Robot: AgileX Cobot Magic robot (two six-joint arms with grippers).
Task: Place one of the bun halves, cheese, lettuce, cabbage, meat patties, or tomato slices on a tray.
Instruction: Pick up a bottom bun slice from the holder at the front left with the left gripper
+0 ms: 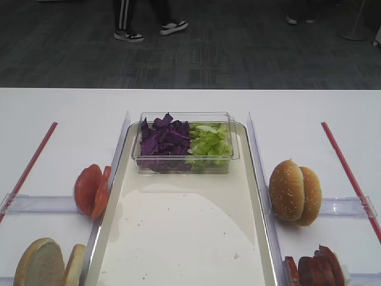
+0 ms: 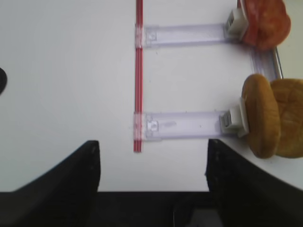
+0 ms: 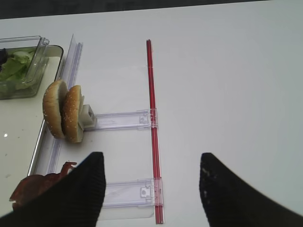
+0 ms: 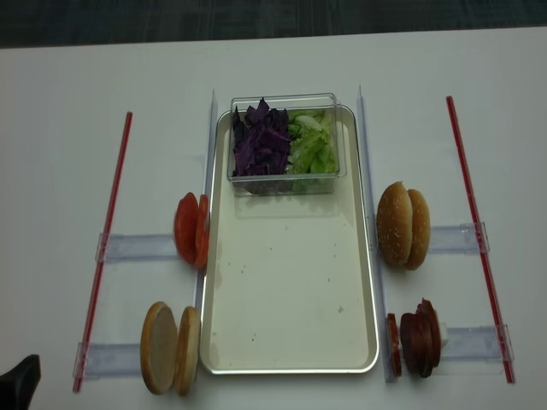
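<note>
The cream tray lies mid-table, bare apart from a clear tub at its far end holding purple cabbage and green lettuce. Left of the tray stand tomato slices and bun halves. Meat patties stand on its right. No cheese is in view. My left gripper hangs open and empty over the table's near edge, left of the bun halves. My right gripper is open and empty, right of the patties.
Two golden sesame buns stand on edge right of the tray. Red strips and clear plastic rails frame both sides. A dark bit of my left arm shows at the bottom left corner.
</note>
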